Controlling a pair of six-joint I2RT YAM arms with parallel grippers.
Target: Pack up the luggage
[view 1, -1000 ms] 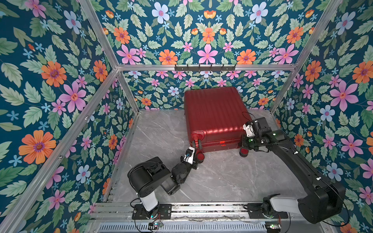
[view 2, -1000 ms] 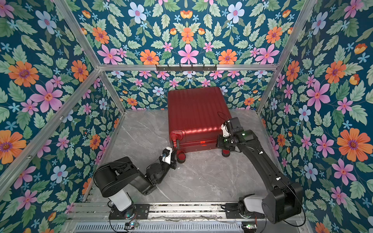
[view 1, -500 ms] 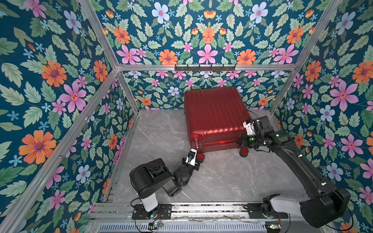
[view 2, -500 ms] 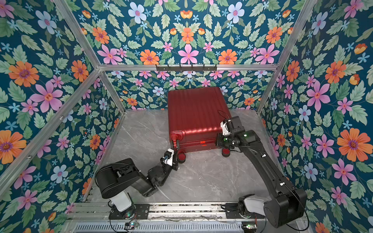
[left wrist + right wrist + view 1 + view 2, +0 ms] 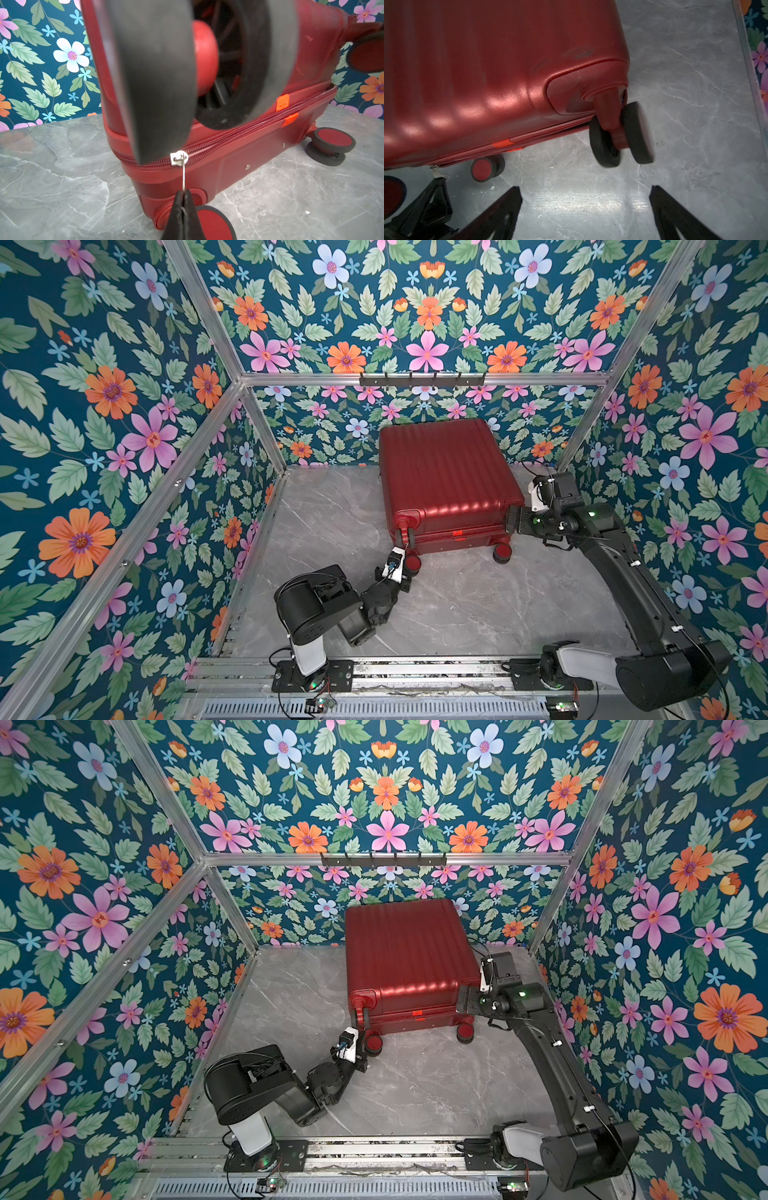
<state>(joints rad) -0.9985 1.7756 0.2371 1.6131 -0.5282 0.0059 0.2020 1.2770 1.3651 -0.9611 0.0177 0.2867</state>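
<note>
The left gripper [image 5: 184, 198] is at the luggage's [image 5: 446, 472] front left corner, low, just below the seam between the two shell halves. It is clenched on the thin metal zipper pull [image 5: 183, 176], which runs straight from the pinched tips up to the silver slider [image 5: 178, 159]. The slider sits on the zipper [image 5: 239, 133] exactly at this corner, under the upper double wheel [image 5: 162, 72], which is blurred and very close to the left wrist camera.

The luggage itself lies flat on the grey marble bench [image 5: 457, 605], with the ribbed dark-red shell up and its far end touching the flowered back wall [image 5: 332, 435]. Its lid is down and its four wheel sets point towards the arm bases. Two small orange tabs [image 5: 283, 102] are on the seam, about in the middle of the luggage's front side.

The right gripper [image 5: 585, 188] is at the luggage's front right corner, just beside the upper caster wheel [image 5: 620, 135]. It is released: the two black fingers [image 5: 508, 199] stand wide apart, with only bare bench between them, and they touch nothing. Near this corner a thin dark gap shows along the seam.
</note>
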